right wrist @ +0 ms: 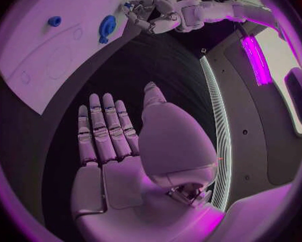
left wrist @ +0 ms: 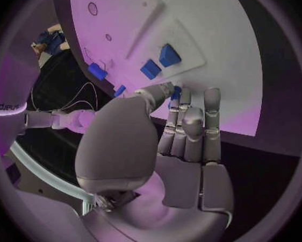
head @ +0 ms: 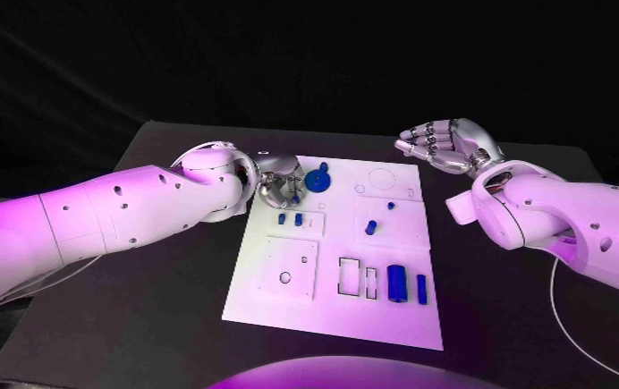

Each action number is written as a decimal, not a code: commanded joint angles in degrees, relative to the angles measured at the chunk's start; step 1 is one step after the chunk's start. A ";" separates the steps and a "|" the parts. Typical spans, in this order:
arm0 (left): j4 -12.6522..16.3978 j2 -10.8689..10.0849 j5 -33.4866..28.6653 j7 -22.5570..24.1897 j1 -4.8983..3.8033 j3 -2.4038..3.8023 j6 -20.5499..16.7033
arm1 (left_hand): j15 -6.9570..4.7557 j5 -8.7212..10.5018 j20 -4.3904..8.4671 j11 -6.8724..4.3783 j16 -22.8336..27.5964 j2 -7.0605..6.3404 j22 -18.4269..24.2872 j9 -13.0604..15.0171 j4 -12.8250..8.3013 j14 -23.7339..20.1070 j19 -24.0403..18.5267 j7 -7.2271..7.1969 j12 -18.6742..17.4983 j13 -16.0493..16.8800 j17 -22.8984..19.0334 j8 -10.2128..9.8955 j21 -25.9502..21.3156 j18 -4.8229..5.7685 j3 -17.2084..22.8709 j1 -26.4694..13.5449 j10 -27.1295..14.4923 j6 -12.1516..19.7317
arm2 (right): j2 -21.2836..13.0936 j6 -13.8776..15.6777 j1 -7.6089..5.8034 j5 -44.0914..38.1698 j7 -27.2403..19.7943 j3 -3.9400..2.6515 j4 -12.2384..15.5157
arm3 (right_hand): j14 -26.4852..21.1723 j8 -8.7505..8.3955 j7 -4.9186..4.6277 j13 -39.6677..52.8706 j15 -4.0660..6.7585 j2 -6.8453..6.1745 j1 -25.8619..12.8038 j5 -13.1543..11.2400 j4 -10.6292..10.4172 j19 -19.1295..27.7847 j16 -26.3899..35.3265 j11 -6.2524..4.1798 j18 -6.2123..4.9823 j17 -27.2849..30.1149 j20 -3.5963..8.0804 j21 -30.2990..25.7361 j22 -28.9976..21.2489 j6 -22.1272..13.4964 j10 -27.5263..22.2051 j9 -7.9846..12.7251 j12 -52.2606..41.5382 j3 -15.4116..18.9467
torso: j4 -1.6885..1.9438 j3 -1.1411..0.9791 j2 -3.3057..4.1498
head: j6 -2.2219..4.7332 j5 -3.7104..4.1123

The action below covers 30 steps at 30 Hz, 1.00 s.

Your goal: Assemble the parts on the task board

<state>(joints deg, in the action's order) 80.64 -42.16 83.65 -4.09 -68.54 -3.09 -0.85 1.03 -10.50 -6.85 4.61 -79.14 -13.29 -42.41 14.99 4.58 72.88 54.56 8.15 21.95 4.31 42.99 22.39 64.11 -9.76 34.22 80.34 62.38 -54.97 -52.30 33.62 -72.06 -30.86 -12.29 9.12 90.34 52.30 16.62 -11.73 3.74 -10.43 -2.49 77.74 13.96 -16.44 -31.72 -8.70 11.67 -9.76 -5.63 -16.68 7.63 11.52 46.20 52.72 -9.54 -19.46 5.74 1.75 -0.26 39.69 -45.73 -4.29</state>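
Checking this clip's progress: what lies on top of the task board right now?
On the task board lie small blue parts and a round blue part. The left hand covers the board's far-left corner.

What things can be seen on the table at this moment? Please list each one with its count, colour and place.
table: one, black, under everything.
task board: one, white, in the middle of the table.
round part: one, blue, at the board's far left corner, beside the left hand.
small parts: two, blue, side by side on the board's left half.
small part: one, blue, near the board's middle.
long parts: two, blue, side by side on the board's near right.
left hand: one, silver, at the board's far left edge; what its fingers hold cannot be told.
right hand: one, silver, fingers apart, holding nothing, beyond the board's far right corner.
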 commanded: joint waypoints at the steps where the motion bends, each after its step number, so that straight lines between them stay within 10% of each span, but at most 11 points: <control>1: 0.11 -0.03 0.72 0.07 0.19 -0.13 0.83 | -0.10 0.22 0.02 0.11 -0.04 -0.06 0.18 -0.06 0.00 -0.38 -0.54 0.00 -0.39 0.10 -0.16 -0.56 -0.45 -0.57 -0.37 -0.56 0.23 0.40 | 0.01 -0.11 0.00 -0.41 -0.39 -0.01 0.03 | 0.06 -0.10 -3.20 -0.10 0.01 0.70 -0.01 -0.15 -0.03 -0.24 0.12 -0.04 -0.04 0.07 -0.04 0.25 -0.07 0.45 0.46 0.07 0.38 0.34 | 0.01 0.02 -0.03 | 0.00 -0.02; 30: 0.01 -0.25 0.54 -0.27 0.25 -0.06 0.26 | 0.09 0.18 -0.14 0.35 -0.29 -0.60 0.47 -1.33 0.55 -0.46 -0.01 0.49 -2.39 0.46 -0.70 -4.81 -0.90 -0.54 -0.53 -1.40 -0.04 4.70 | -0.12 0.62 0.01 0.18 -1.07 -0.01 0.01 | -0.42 -0.34 -3.40 -0.12 -0.19 0.67 -0.59 -0.15 -0.13 1.69 0.44 0.16 0.15 0.28 -0.05 -0.30 -0.85 0.18 0.15 0.27 0.71 0.80 | 0.00 0.05 -0.02 | 0.10 -0.08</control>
<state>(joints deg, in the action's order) 80.55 -42.44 84.09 -4.26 -68.30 -3.18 -0.89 1.03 -10.50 -6.86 4.62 -79.36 -13.82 -41.99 13.76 4.90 72.88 54.56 8.57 19.87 4.71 42.32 17.89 63.40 -9.76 33.91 79.36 62.37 -50.66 -52.42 34.19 -72.06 -30.61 -12.58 9.12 90.32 52.09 16.62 -11.73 3.70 -10.65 -2.25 77.50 13.96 -16.60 -30.46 -8.47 11.67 -9.76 -5.44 -16.69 7.63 10.76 46.20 52.72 -9.36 -19.02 6.23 1.76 -0.24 39.67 -45.58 -4.37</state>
